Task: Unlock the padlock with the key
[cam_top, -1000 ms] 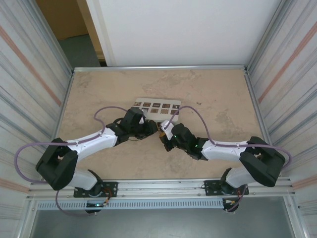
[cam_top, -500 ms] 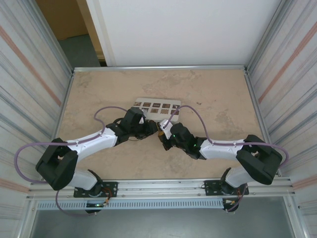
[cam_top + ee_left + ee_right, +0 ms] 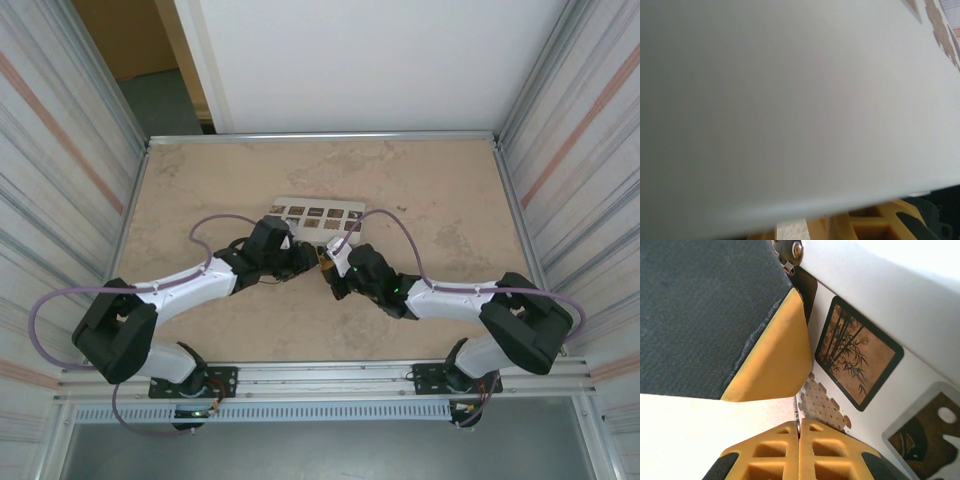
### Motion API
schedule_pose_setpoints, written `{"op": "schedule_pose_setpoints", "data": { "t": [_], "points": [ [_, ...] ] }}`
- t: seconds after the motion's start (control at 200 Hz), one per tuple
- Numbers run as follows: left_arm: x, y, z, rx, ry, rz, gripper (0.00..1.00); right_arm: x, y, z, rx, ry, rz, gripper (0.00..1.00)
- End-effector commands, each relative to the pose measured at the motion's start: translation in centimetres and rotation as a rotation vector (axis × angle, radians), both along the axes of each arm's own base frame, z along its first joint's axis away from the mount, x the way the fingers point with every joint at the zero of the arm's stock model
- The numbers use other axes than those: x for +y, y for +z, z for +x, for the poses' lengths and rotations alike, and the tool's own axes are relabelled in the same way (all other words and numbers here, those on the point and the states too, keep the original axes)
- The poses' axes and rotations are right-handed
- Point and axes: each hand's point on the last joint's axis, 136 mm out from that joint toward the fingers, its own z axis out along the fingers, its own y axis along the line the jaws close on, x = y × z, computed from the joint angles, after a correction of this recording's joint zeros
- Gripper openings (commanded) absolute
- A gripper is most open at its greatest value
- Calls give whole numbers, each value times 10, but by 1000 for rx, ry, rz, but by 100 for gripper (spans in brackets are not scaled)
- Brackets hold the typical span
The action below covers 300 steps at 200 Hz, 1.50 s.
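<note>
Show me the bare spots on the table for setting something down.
Free: table between box and right wall; between box and left wall; the strip behind the box. Crowded: mid-table, where left claw and right claw sit by the box.

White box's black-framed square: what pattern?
The square shows dark bamboo on brown; clearest in right wrist view.
</note>
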Motion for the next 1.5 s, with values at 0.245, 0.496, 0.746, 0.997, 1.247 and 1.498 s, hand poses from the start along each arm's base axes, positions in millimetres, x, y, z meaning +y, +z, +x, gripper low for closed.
{"op": "schedule_pose_setpoints", "data": {
  "t": [0.245, 0.496, 0.746, 0.997, 1.247, 1.498],
  "points": [
    [-7, 31, 4, -53, -12, -89, 10, 4, 11, -7, 14, 35, 53, 0],
    [-7, 30, 3, -51, -12, -91, 10, 4, 12, -6, 19, 32, 66, 0],
    [-6, 30, 2, -52, -15, -93, 10, 4, 17, 2, 31, 13, 109, 0],
    [-6, 29, 1, -49, -16, -94, 9, 9, 19, 3, 43, 28, 128, 0],
    [-5, 29, 1, -54, -12, -95, 9, 11, 21, -1, 50, 59, 132, 0],
    [-6, 29, 2, -56, -10, -99, 9, 12, 22, -1, 47, 63, 126, 0]
  ]
}}
